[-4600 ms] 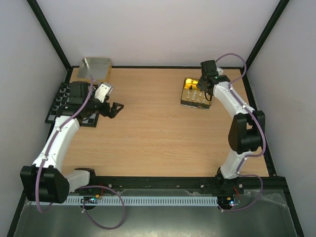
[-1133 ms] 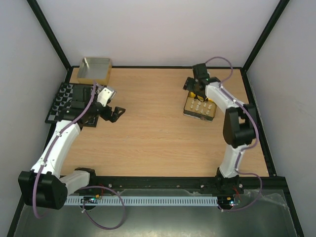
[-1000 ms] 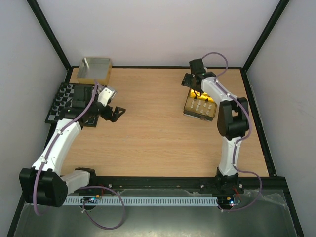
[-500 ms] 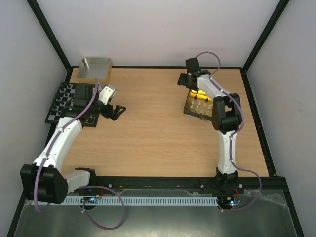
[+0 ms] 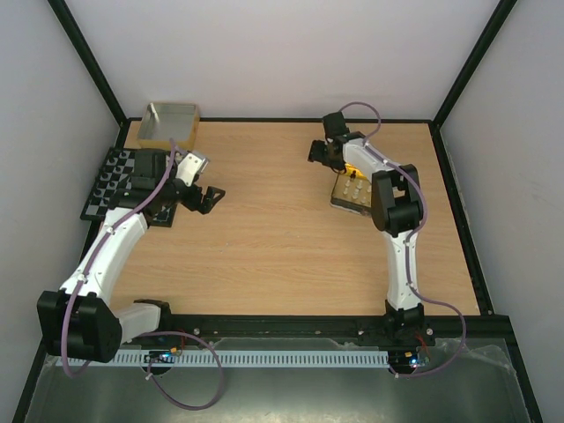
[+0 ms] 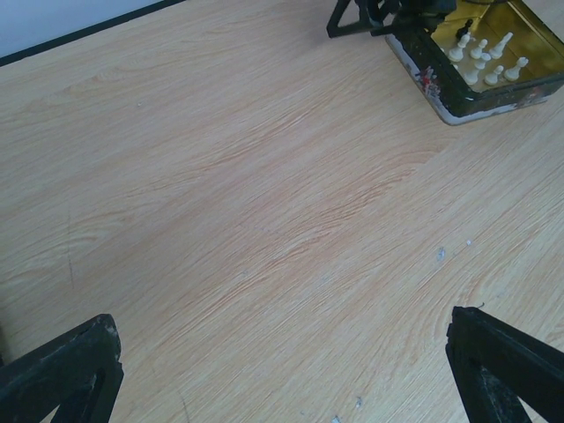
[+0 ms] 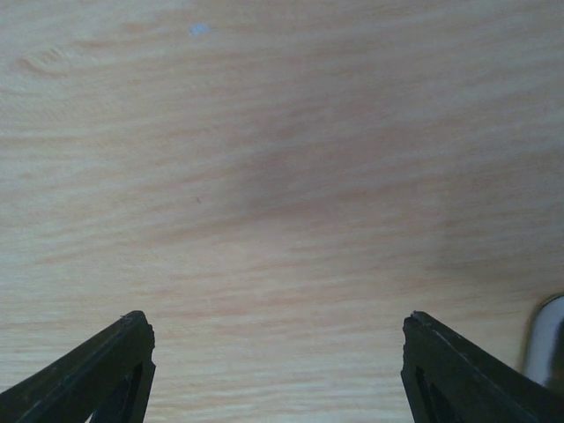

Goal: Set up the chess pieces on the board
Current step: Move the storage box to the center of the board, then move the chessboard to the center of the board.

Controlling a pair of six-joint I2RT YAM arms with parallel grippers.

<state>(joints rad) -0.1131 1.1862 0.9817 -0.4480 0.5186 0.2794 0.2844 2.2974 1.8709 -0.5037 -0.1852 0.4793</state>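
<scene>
The board (image 5: 104,196) lies at the table's left edge, partly under my left arm, with black chessmen (image 5: 107,174) standing on it. Cream-white chessmen (image 5: 356,188) stand inside a gold tin (image 5: 345,201); the left wrist view shows these pieces (image 6: 486,58) too. My left gripper (image 5: 204,198) hovers just right of the board, open and empty, its fingertips (image 6: 62,374) wide apart over bare wood. My right gripper (image 5: 320,152) is beside the tin's far left corner, open over bare table (image 7: 278,374), nothing between its fingertips (image 7: 101,370).
A grey box with a tan rim (image 5: 167,123) stands at the far left corner, behind the board. The gold tin (image 6: 449,92) sits far right of centre. Black frame rails edge the table. Bare wood spans the middle between both arms.
My right gripper swung left from above the tin to the table beside its far left corner, its jaws widening. Earlier, the tin shifted toward the near right. The left arm barely moved.
</scene>
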